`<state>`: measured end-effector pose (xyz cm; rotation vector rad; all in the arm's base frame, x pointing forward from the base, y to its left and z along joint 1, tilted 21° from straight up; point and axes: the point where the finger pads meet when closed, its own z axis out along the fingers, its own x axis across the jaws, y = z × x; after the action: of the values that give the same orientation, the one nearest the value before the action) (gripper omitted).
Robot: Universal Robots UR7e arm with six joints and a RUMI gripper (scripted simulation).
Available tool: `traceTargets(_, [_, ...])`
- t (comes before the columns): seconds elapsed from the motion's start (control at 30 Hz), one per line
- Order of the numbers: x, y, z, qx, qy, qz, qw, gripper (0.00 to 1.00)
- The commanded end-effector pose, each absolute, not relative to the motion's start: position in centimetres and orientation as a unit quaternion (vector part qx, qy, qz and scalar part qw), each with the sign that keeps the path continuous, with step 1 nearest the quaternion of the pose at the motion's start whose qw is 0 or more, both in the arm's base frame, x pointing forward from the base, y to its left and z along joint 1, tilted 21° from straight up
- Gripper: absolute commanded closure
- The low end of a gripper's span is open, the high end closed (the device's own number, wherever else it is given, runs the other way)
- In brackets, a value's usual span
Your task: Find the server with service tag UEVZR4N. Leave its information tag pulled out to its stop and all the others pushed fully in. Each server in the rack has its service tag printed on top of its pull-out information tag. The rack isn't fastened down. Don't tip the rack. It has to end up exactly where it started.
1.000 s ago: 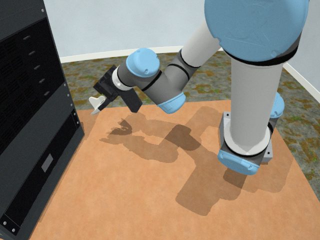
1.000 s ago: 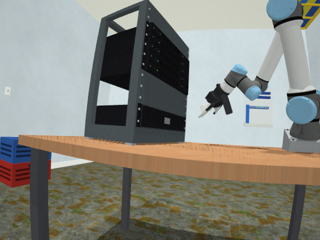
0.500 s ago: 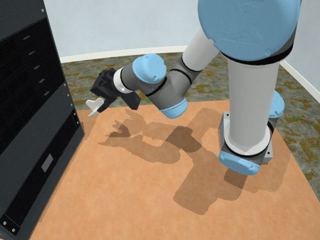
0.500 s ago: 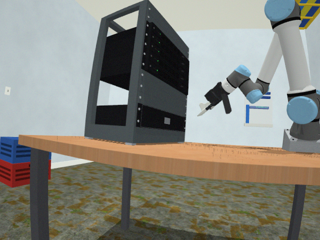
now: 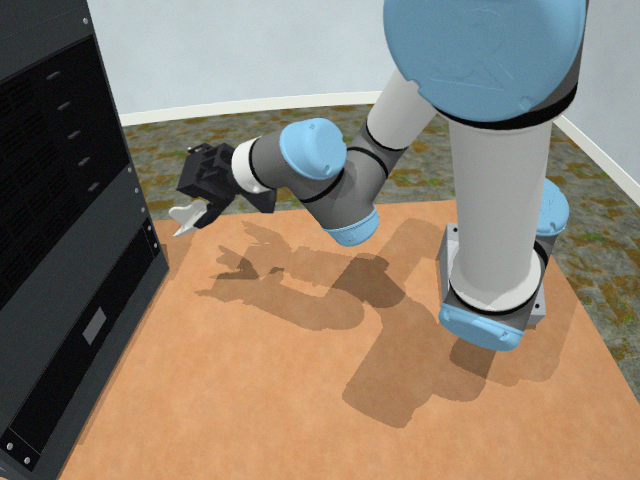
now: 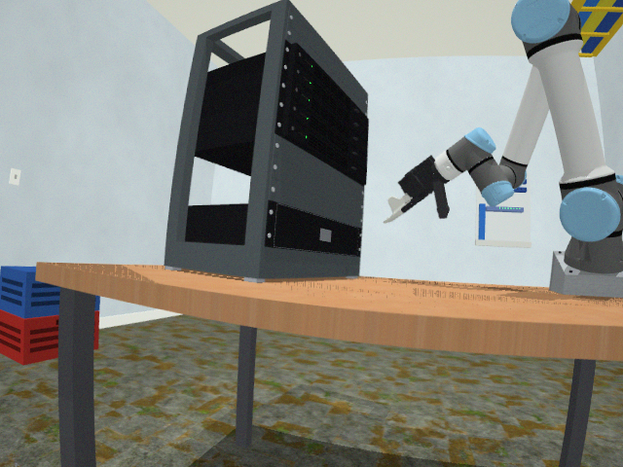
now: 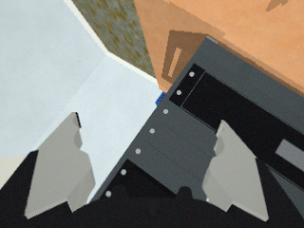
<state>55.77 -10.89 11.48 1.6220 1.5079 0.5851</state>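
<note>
The tall dark-grey metal server rack (image 6: 281,151) stands at the far-left corner of the orange wooden table (image 6: 351,311), unfastened, so probably easy to tip. The black two-jaw gripper (image 5: 188,219) hangs near its front, jaws wide apart, holding nothing. The small grey pull-out tags (image 5: 73,134) (lettering unreadable) sit in the upper black servers (image 6: 327,121); they are likely light and stiff, best pinched at the front lip.
</note>
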Motion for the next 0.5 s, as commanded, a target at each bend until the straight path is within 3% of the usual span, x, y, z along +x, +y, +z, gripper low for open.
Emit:
traceTargets(0.0, [56.0, -10.2, 12.4, 0.609, 0.62, 0.232, 0.438, 0.0])
traceTargets(0.47, [56.3, -9.1, 14.7, 0.534, 0.653, 0.221, 0.49, 0.0])
